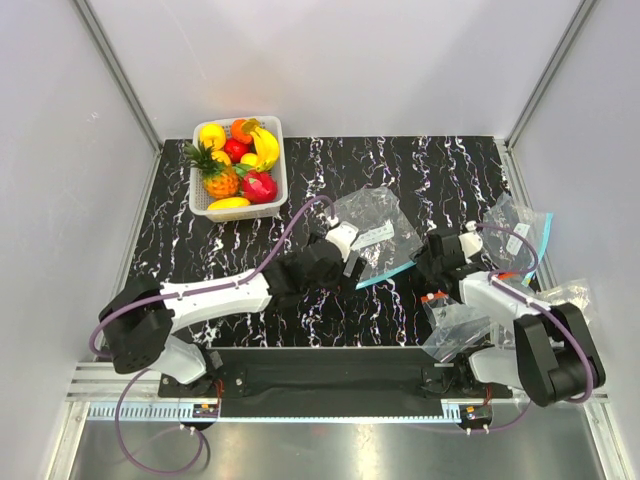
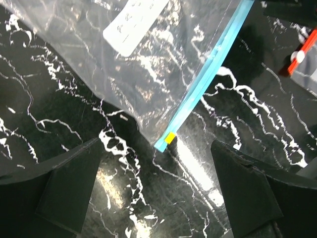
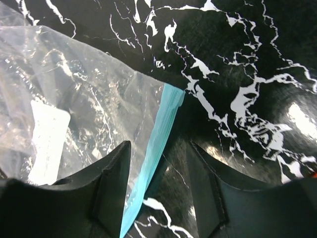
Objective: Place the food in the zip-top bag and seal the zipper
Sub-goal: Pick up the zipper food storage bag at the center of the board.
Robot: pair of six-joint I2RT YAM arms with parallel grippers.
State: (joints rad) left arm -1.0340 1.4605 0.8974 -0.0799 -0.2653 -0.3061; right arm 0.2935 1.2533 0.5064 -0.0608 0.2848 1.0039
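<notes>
From the top view, your zip-top bag [image 1: 375, 232] lies flat on the black marbled table [image 1: 180, 250], label up, with its teal zipper [image 1: 385, 277] along the near edge. The food [image 1: 218, 178] is well apart from the bag, off its far-left corner, piled in a white basket [image 1: 283, 175]. Your left gripper [image 1: 350, 262] sits just beside the bag's near-left corner. Your right gripper [image 1: 425, 258] is at the near-right end of the zipper. A second clear bag with a red-orange strip [image 1: 455, 325] lies near and to the right of the zip-top bag. In your left wrist view, the bag [image 2: 124, 74] fills the upper left and its zipper [image 2: 208, 69] slants down to a corner carrying a small yellow tab [image 2: 170, 139]. Your left gripper [image 2: 156, 148] is spread wide and holds nothing. That corner lies just ahead of the gap, with neither finger [image 2: 69, 188] touching it. In your right wrist view, the bag [image 3: 89, 114] sits left with a white label [image 3: 47, 139]. Your right gripper [image 3: 158, 146] stands parted, and the zipper [image 3: 158, 134] runs into the gap close to the left-hand finger [image 3: 111, 188]. You cannot tell from here whether that finger touches it.
</notes>
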